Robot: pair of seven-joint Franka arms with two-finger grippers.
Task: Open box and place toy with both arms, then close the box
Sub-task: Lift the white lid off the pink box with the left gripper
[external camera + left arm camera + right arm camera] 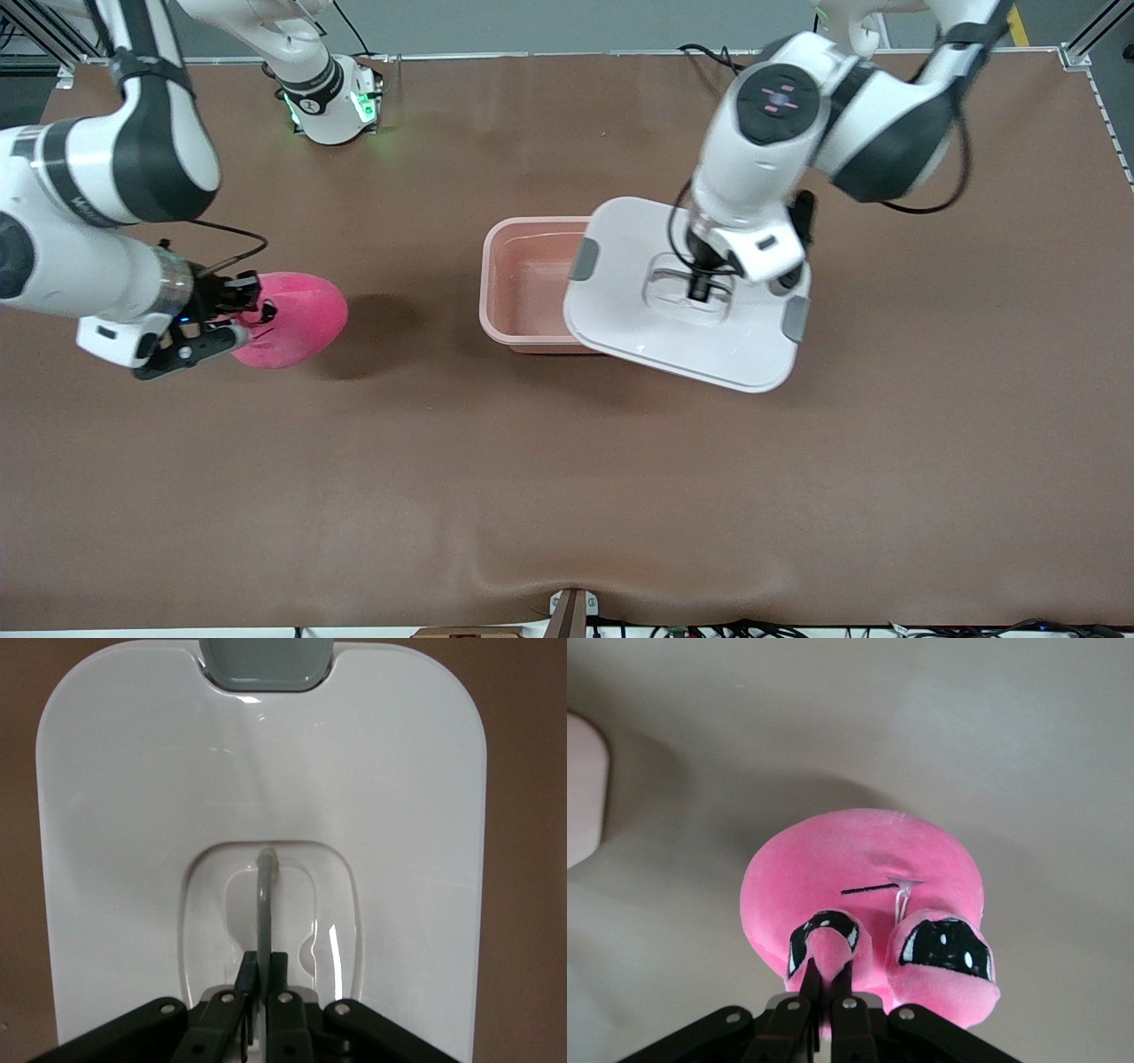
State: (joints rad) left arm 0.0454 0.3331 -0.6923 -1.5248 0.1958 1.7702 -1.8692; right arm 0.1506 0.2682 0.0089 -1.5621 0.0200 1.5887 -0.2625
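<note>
Box [530, 282] lengthwise along the table

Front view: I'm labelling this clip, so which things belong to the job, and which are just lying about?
In the job:
- tub, open on the table
- lid, held over the tub by the left gripper
- plush toy, held by the right gripper

Lying about:
- cables at the table edge by the bases

A brown table [567, 496] carries the open pale-pink box [523, 283].
</note>
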